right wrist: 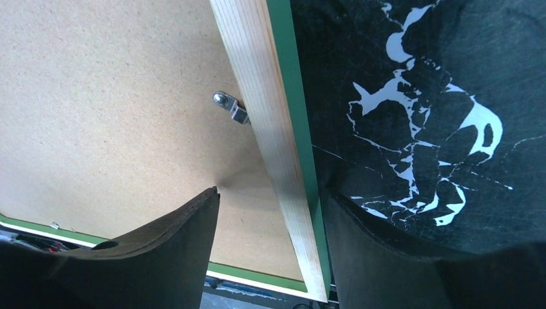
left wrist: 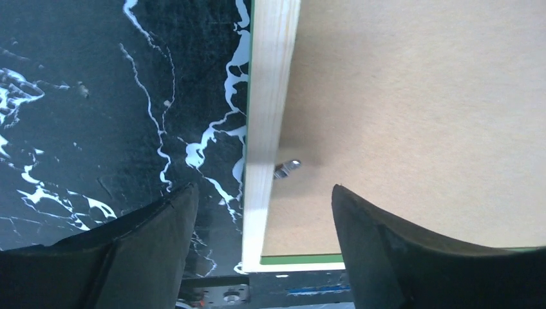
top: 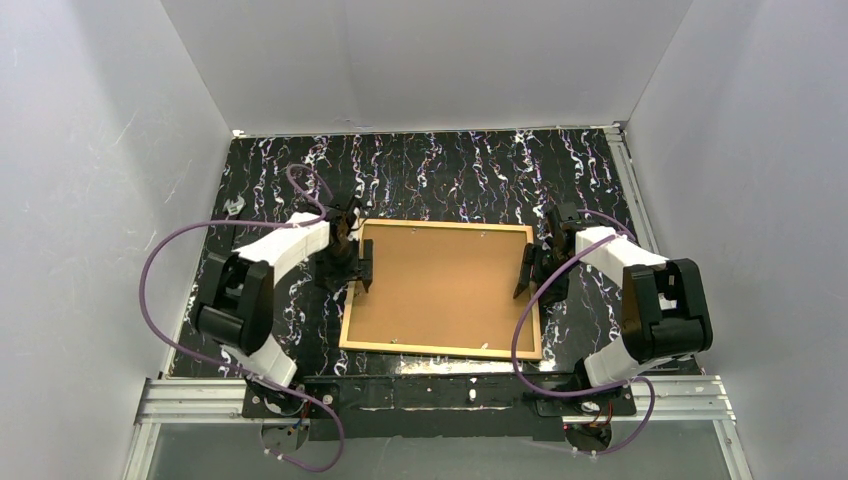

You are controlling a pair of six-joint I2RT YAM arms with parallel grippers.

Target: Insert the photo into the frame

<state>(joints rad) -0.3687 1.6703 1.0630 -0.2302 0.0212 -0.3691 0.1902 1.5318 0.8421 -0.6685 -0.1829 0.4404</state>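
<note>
The frame (top: pixel 440 349) lies face down in the middle of the table (top: pixel 450 175), pale wood back up (a thin green edge shows along its sides), with a brown board (top: pixel 445 285) filling it. The left gripper (top: pixel 352 272) stands wide open astride the frame's left rail, one finger over the board and one over the table, gripping nothing. The right gripper (top: pixel 533 272) straddles the right rail likewise, open and empty. A metal clip (left wrist: pixel 286 168) sits beside the left rail
</note>
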